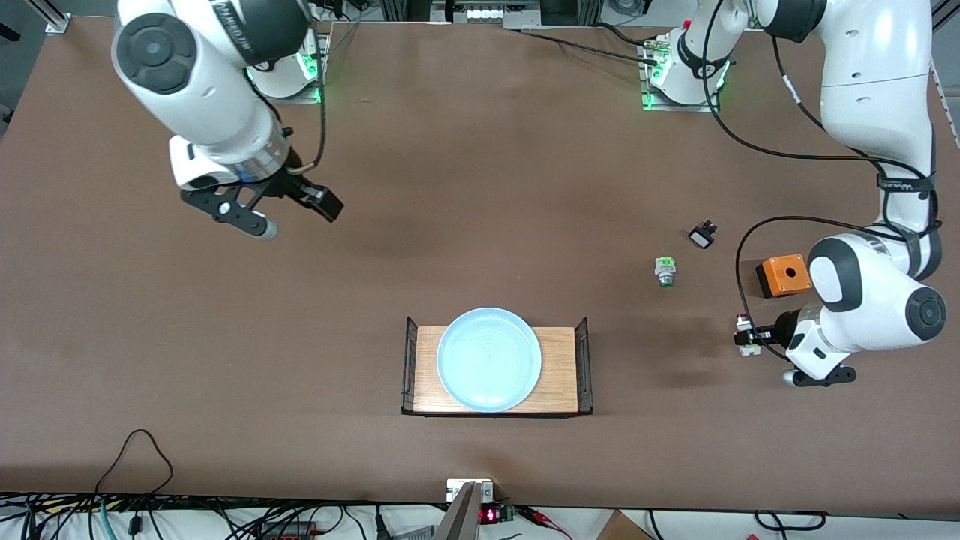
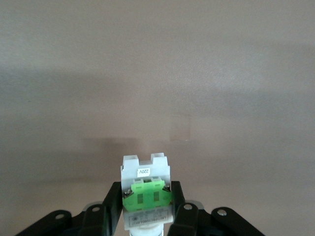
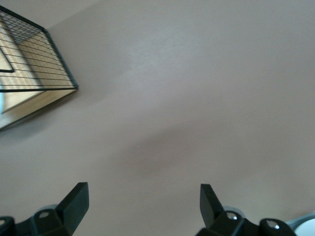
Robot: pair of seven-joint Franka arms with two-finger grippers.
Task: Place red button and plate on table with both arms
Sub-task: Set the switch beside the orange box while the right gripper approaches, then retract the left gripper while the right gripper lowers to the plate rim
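Observation:
My left gripper (image 1: 752,335) is shut on the red button (image 1: 744,334) and holds it a little above the brown table (image 1: 480,187), close to the orange box. In the left wrist view the button's green block and white body (image 2: 146,189) sit between the fingers of the left gripper (image 2: 146,199). The pale blue plate (image 1: 488,359) lies on a small wooden tray (image 1: 559,360) near the front camera. My right gripper (image 1: 294,215) is open and empty, up over bare table toward the right arm's end. It also shows open in the right wrist view (image 3: 143,196).
An orange box with a hole (image 1: 783,275), a similar small switch with a green end (image 1: 664,271) and a small black part (image 1: 702,235) lie toward the left arm's end. The tray's black wire end (image 3: 34,59) shows in the right wrist view.

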